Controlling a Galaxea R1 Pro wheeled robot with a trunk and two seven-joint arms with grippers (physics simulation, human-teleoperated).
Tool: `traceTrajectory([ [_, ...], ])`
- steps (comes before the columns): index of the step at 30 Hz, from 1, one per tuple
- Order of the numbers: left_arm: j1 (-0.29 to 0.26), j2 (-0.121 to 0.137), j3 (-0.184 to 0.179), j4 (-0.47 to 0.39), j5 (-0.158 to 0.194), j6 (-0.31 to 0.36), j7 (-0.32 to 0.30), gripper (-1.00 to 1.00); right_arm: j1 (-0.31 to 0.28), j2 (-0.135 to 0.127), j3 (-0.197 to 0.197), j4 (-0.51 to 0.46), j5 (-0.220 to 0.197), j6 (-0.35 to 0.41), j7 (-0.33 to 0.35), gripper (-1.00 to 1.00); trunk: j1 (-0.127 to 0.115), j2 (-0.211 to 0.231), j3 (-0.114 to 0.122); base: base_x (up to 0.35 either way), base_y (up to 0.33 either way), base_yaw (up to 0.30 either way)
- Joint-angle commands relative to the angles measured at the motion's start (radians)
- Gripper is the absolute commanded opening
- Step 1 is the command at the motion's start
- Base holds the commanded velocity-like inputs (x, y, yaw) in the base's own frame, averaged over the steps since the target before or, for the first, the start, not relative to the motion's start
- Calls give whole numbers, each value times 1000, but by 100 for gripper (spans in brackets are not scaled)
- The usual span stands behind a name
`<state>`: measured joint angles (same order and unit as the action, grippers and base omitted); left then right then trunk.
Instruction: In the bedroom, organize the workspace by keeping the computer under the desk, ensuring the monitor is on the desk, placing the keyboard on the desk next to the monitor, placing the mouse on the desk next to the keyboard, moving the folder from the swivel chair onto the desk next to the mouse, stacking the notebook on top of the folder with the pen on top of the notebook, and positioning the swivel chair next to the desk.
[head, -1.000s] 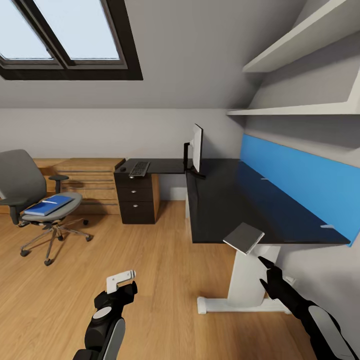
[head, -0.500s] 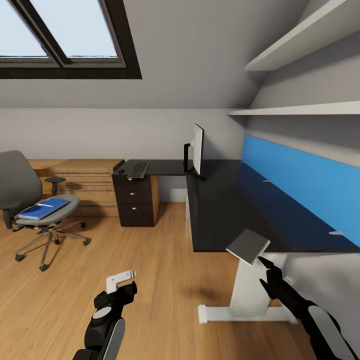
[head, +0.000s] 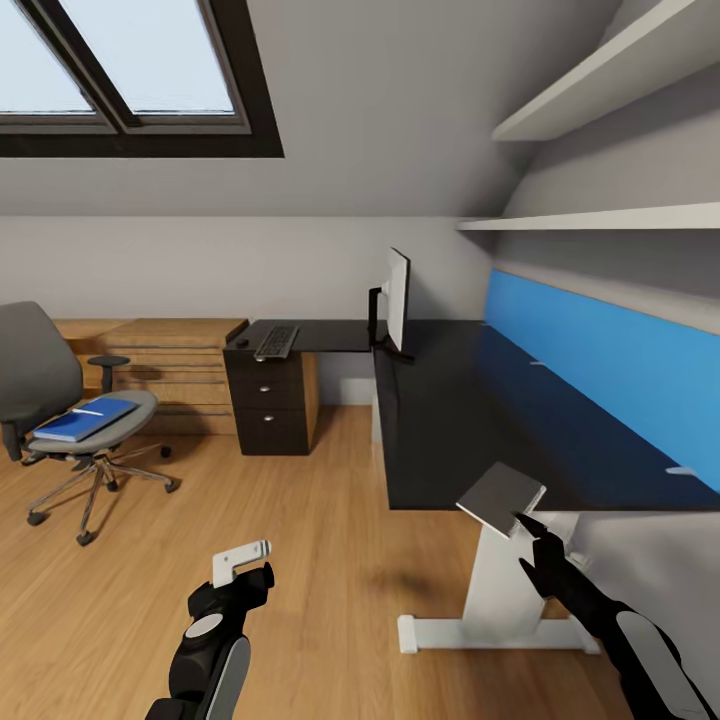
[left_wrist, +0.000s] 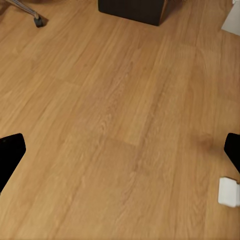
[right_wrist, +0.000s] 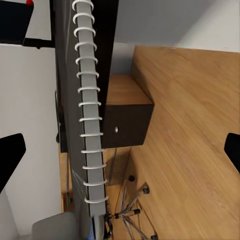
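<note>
I'm reaching for the notebook (head: 501, 497) with the right gripper (head: 528, 530): thin, grey-covered, with white wire spiral binding, lying on the desk (head: 450, 410) and jutting out over its near edge. The left gripper (head: 243, 572) is hanging wide open over grained wood floor (left_wrist: 120, 125). The flat blue folder (head: 84, 419) is lying on the grey upholstered chair (head: 60, 420), far beyond the left gripper. No readable writing.

bright, even skylight (head: 130, 70) daylight, soft shadows under the desk (head: 450, 420), slightly blurry wrist renders
</note>
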<state>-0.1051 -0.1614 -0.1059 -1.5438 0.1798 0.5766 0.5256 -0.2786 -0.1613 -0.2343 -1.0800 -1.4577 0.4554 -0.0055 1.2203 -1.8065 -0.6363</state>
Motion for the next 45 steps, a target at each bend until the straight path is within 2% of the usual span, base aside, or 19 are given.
traceTrajectory([
  [1, -1, 0, -1, -1, 10, 2, 10, 100, -1, 0, -2, 0, -4, 6, -1, 100, 0, 0, -1, 134, 115, 0],
  [45, -1, 0, -1, -1, 12, 3, 10, 100, -1, 0, 0, 0, -4, 6, -2, 100, 0, 0, -1, 14, 28, 0],
])
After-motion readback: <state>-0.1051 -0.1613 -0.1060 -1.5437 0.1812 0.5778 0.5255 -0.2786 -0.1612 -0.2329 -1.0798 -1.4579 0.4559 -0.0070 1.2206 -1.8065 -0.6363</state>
